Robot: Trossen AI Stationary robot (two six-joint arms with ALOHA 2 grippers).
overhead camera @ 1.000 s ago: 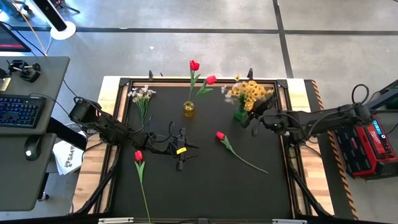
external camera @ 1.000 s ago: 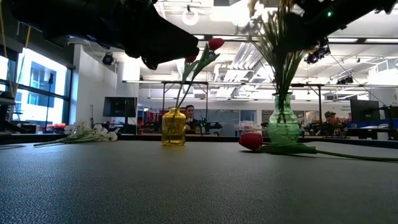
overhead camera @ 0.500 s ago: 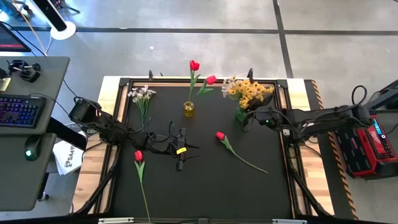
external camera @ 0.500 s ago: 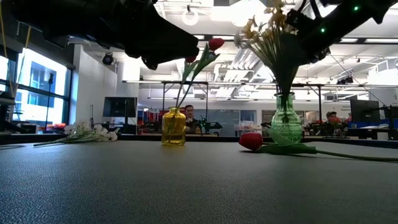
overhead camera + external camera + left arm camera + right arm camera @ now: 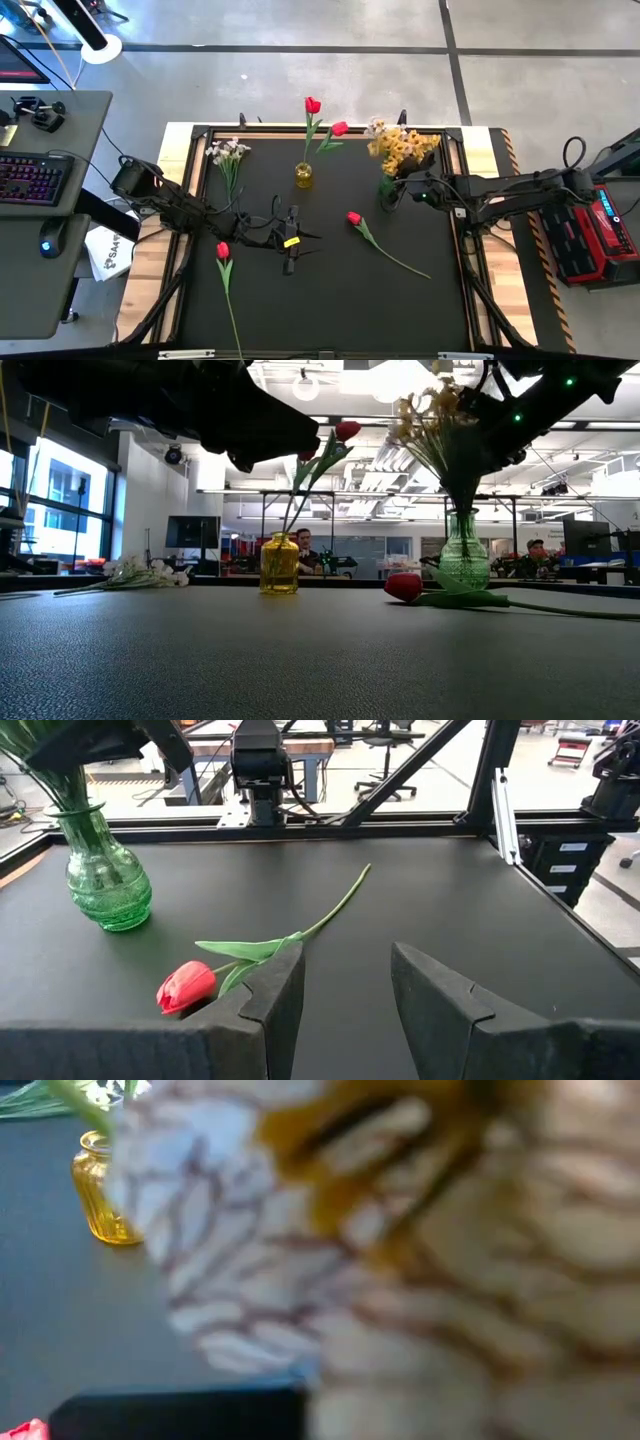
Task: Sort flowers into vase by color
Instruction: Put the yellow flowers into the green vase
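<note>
Right gripper (image 5: 412,186) sits up at the green vase (image 5: 387,185) in the far right corner of the black table (image 5: 330,290), buried in the yellow blossom sprays (image 5: 402,148). Its wrist camera is smothered in petals, so whether the fingers grip the stems or have let go, I cannot tell. The sprays stand in the green glass, leaning outward, too tall to stand straight.

Left gripper (image 5: 291,243) hovers low over the middle of the table, jaws parted and empty, and its wrist view looks straight at the loose red tulip (image 5: 187,986) lying flat. Looks to me like the waiting arm, lined up for a pickup.

Now the smaller pieces. The amber vase (image 5: 304,176) at the far middle already carries two red tulips (image 5: 313,105), so red goes there. A second loose tulip (image 5: 222,250) lies near the left arm, stem trailing toward the front edge. White blossom sprays (image 5: 228,152) lie flat at the far left with no vase visible beside them, still unsorted.
</note>
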